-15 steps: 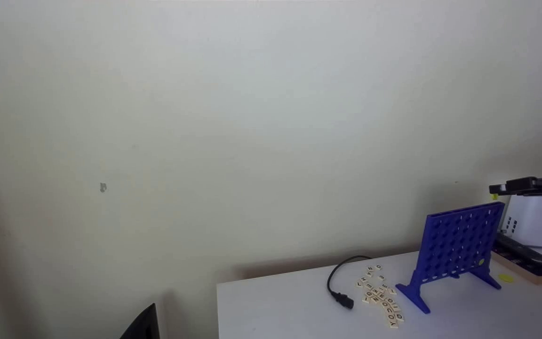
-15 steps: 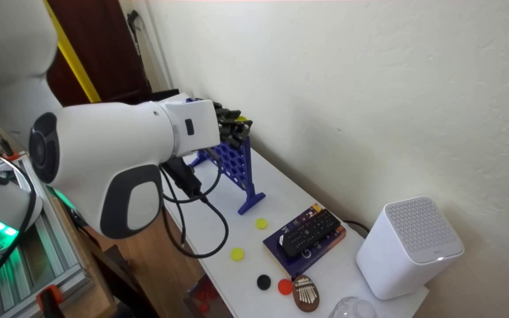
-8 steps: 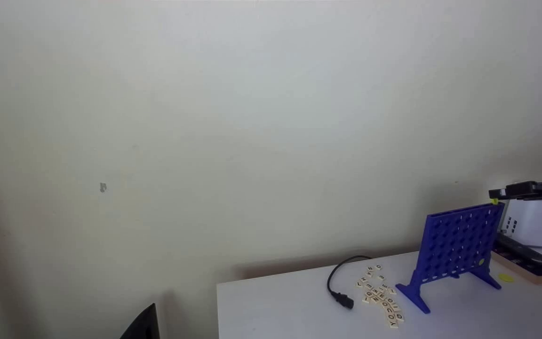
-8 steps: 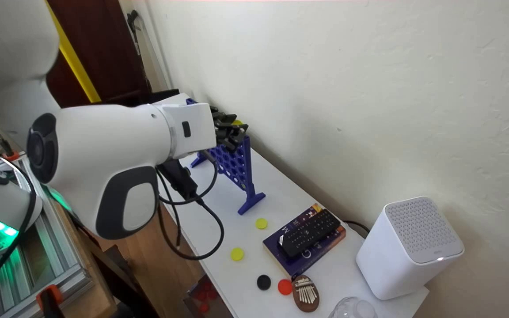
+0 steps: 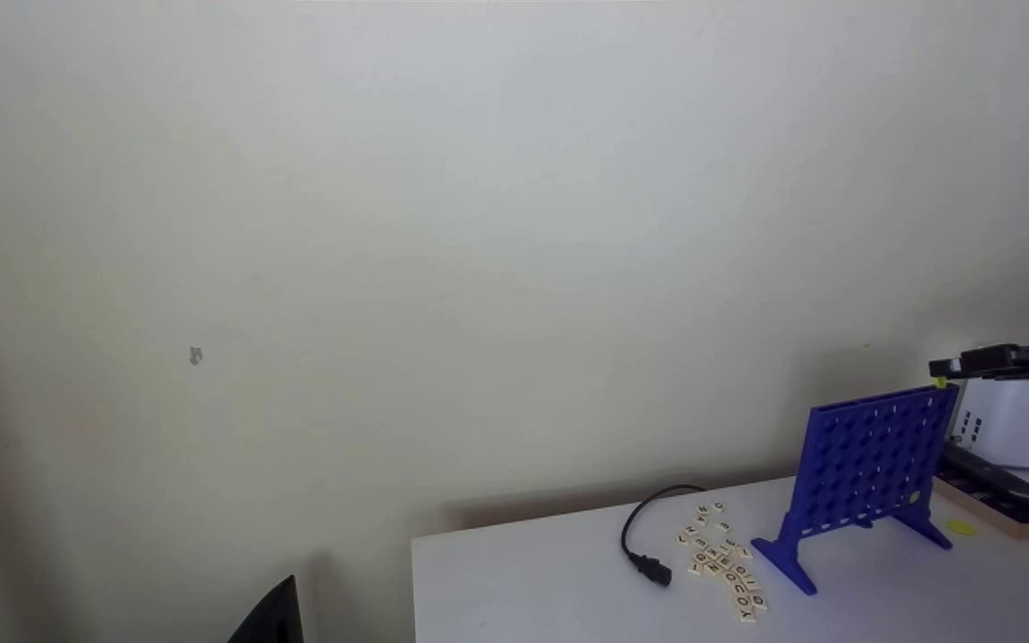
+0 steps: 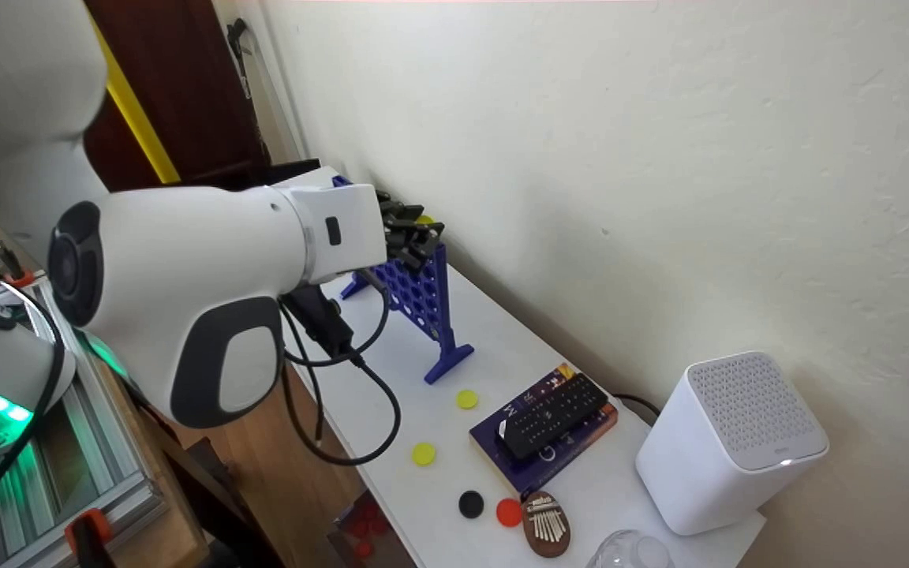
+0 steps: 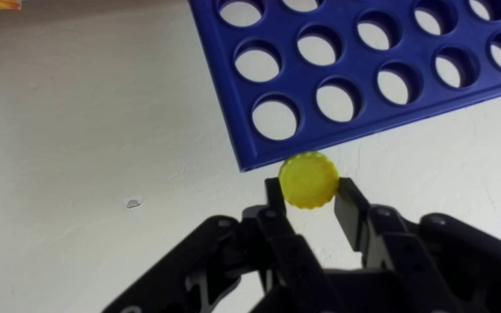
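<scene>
My gripper (image 7: 309,186) is shut on a yellow disc (image 7: 308,180), pinched by its rim between the fingertips. In the wrist view the disc's far side meets or overlaps the top edge of the blue upright grid board (image 7: 305,135), near one corner. An exterior view has the gripper (image 5: 943,368) coming in from the right, the disc (image 5: 940,382) at the top right end of the board (image 5: 876,455). Whether the disc has entered the slot, I cannot tell. Low in the board's right column sits another yellow disc (image 5: 914,497). The arm partly covers the board (image 6: 447,315) in an exterior view.
On the white table lie yellow discs (image 6: 467,399), a black disc (image 6: 471,505), a red disc (image 6: 509,513) and a thumb piano (image 6: 547,525). A book (image 6: 494,446) bears a black keyboard (image 6: 553,414). Beyond stands a white box (image 6: 727,442). Letter tiles (image 5: 724,572) and a cable (image 5: 653,570) lie beside the board.
The gripper has come down slightly with the disc, from above the board to its top edge. Over the last half second it has barely moved. The grip looks the same.
</scene>
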### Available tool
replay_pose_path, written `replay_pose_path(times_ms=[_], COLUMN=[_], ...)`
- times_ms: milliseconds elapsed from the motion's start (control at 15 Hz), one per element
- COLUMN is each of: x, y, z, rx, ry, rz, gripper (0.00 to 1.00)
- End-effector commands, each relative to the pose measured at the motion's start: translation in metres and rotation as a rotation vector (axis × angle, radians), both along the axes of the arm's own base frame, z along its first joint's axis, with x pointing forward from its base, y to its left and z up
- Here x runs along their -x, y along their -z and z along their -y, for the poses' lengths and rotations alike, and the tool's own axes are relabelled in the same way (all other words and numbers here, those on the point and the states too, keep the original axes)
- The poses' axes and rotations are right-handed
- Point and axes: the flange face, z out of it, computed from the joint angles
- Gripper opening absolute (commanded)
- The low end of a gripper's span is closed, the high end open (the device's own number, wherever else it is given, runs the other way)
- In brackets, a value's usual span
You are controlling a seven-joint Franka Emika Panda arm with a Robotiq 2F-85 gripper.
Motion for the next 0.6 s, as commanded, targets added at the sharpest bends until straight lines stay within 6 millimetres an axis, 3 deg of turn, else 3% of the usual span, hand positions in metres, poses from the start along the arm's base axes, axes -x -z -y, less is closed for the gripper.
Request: replay_pose_path(times_ms=[0,533], x=[0.0024,0.0009], y=[-0.0035,0.0002], z=[0.0006,0.0023], rx=[-0.002,0.008], ry=[0.024,0.028], rz=[0.026,0.02], gripper=[0.1,0.1])
